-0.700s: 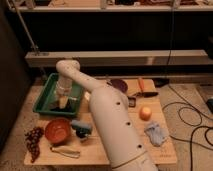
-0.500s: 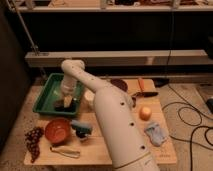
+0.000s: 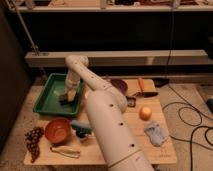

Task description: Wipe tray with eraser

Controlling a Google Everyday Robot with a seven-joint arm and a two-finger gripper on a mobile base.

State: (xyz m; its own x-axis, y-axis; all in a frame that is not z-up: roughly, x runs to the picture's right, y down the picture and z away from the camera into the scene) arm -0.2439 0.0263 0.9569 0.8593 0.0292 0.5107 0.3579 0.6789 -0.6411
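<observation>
Progress (judged, not measured): wiping stage reached, not shown as finished. Positioned low inside the green tray (image 3: 49, 97) with the gripper (image 3: 71, 94), close to the tray's right-hand wall as viewed.

Grip state: shut, cannot tell whether merely pressed together or pinching the eraser.

Found just below and slightly left of the gripper: the eraser (image 3: 65, 98), a small dark block down on the tray floor, touching the gripper or just beside it (contact not resolvable).

No visible difference between wiped and unwiped floor. Treat the wide stretch of floor left of the gripper as not yet covered.

Remaining, by judgement: sweep leftward and into the corners, then lift clear.

Nearer the camera than the gripper, on the bench (image 3: 135, 147): orange bowl (image 3: 57, 130), teal-blue block (image 3: 80, 126), grapes (image 3: 33, 140). Well right of the gripper: orange fruit (image 3: 145, 113), blue cloth (image 3: 156, 134).
</observation>
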